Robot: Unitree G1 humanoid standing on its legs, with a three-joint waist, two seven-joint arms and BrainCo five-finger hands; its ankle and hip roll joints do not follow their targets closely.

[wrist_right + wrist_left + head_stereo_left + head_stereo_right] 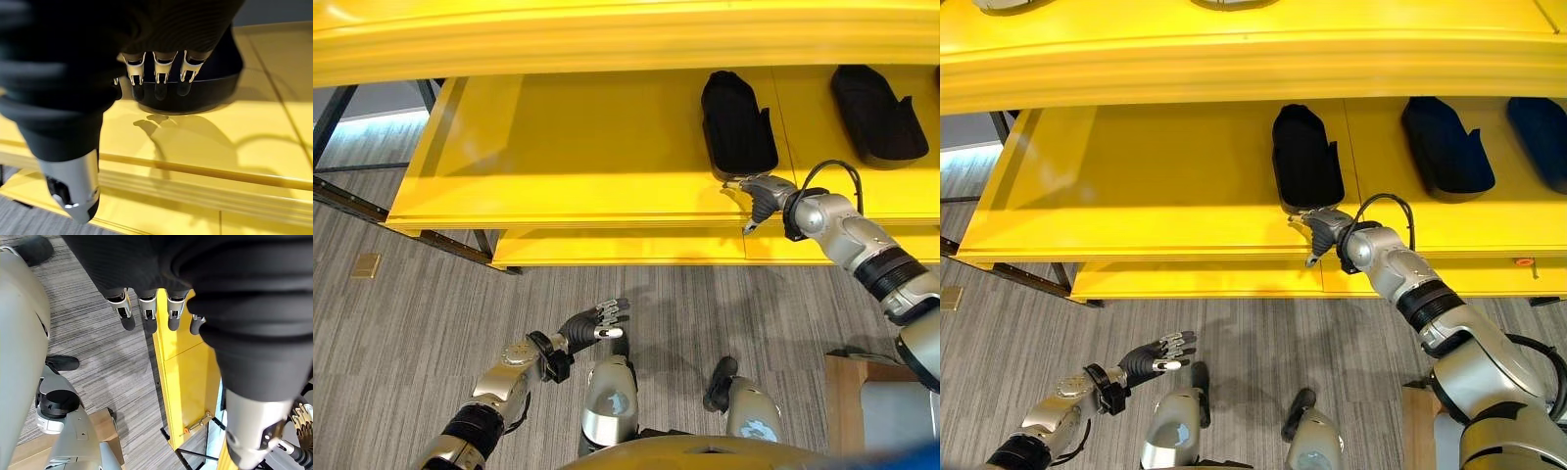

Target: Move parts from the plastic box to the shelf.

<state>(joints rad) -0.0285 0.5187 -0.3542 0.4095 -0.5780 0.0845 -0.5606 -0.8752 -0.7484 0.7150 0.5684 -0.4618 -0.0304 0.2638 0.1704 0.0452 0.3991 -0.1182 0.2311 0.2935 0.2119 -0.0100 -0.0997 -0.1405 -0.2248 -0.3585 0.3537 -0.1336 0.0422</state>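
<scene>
The left hand (595, 324) hangs low over the carpet, fingers relaxed and empty. On the yellow shelf (558, 147), a black part (736, 122) lies lengthwise from 6 to 12 o'clock. The right hand (759, 196) sits at its 6 o'clock end, fingers loosely apart, holding nothing.

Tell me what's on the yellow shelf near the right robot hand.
Dark parts lie on the shelf: one part just beyond the right robot hand, others further right. The beam above hides the shelf's back.
</scene>
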